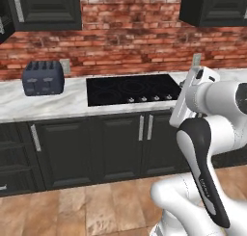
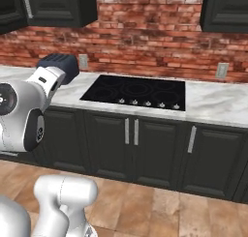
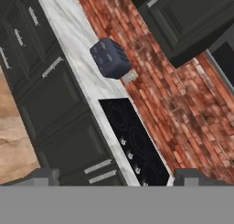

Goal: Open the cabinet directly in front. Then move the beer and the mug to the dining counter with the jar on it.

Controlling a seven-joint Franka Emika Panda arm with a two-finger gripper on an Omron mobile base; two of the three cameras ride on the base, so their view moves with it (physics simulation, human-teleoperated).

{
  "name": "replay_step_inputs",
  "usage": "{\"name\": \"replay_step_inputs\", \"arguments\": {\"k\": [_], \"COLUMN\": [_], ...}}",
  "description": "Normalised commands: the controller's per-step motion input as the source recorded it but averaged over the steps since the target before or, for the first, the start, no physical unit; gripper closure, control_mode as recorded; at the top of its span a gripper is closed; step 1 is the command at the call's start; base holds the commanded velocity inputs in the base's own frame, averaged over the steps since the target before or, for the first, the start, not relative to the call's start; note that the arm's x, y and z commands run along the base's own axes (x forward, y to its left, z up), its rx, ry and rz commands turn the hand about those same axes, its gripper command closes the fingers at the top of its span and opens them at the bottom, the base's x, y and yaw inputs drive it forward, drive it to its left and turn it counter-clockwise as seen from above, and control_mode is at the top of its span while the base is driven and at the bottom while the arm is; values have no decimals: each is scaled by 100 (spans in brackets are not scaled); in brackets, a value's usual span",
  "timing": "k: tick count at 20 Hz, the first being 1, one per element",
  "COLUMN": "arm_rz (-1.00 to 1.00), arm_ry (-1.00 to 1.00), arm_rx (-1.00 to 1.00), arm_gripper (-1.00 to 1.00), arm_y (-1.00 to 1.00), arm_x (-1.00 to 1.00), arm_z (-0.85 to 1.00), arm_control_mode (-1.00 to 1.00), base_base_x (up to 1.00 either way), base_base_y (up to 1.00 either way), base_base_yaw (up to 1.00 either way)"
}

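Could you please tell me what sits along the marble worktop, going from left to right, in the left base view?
Toaster → wall outlet just behind its right edge → black cooktop → the robot's white arm, which covers the worktop's right end.

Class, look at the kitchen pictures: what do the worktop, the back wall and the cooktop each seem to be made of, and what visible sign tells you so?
The worktop looks like polished marble: white with soft grey veining. The back wall looks like rough red brick: staggered blocks with pale mortar lines. The cooktop looks like smooth black glass or ceramic: flat, faint ring marks, small silver knobs along its front edge.
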Motion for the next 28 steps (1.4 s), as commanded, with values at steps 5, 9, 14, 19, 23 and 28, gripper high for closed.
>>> {"name": "replay_step_inputs", "arguments": {"k": [5, 9, 14, 19, 23, 28], "arm_rz": [0, 0, 0, 0, 0, 0], "arm_ry": [0, 0, 0, 0, 0, 0], "arm_rx": [0, 0, 0, 0, 0, 0], "arm_gripper": [-100, -100, -100, -100, -100, -100], "arm_y": [0, 0, 0, 0, 0, 0], "arm_x": [0, 0, 0, 0, 0, 0], "arm_z": [0, 0, 0, 0, 0, 0], "arm_control_mode": [100, 100, 100, 100, 100, 100], "base_base_x": [24, 32, 100, 39, -40, -53], "base_base_y": [100, 27, 25, 76, 100, 100], "base_base_yaw": [-7, -5, -23, -15, -6, -1]}}
